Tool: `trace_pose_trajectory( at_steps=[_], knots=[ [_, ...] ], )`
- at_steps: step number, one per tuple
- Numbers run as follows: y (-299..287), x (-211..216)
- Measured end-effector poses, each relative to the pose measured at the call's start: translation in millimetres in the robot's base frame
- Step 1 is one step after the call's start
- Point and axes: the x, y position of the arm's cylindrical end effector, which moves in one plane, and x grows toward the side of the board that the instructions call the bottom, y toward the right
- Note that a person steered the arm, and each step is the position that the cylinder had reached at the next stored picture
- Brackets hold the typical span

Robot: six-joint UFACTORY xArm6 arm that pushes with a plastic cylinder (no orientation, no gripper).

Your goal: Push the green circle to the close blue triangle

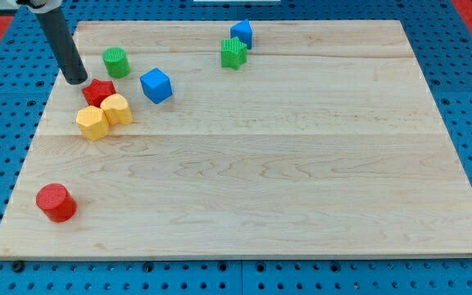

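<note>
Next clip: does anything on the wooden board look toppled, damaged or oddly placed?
Nothing stands out. All blocks sit flat on the wooden board. My tip rests left of the green circle block, just above the red star block.

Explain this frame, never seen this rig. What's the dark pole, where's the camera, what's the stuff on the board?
The dark pole is the end of a robot arm. It has no gripper, so nothing is held; my tip slides on the wooden board and shoves blocks along. There is one camera view, looking down at the board at a slant; its mounting is not on record.

My tip is at the view's upper left, just left of the green circle and just above the red star. Below the star lie two touching yellow blocks. Right of the green circle is a blue block. Near the view's top sit a green star and another blue block. A red cylinder sits at lower left.
</note>
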Motion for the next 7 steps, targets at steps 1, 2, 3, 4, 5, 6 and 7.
trace_pose_trajectory(
  at_steps=[1, 2, 3, 4, 5, 6, 7],
  knots=[
    [76.9, -27.5],
    [161.0, -32.5],
    [112.8, -31.5],
    [66.8, -34.9],
    [115.1, -51.8],
    [156.3, -62.2],
    [141.5, -63.9]
  ],
)
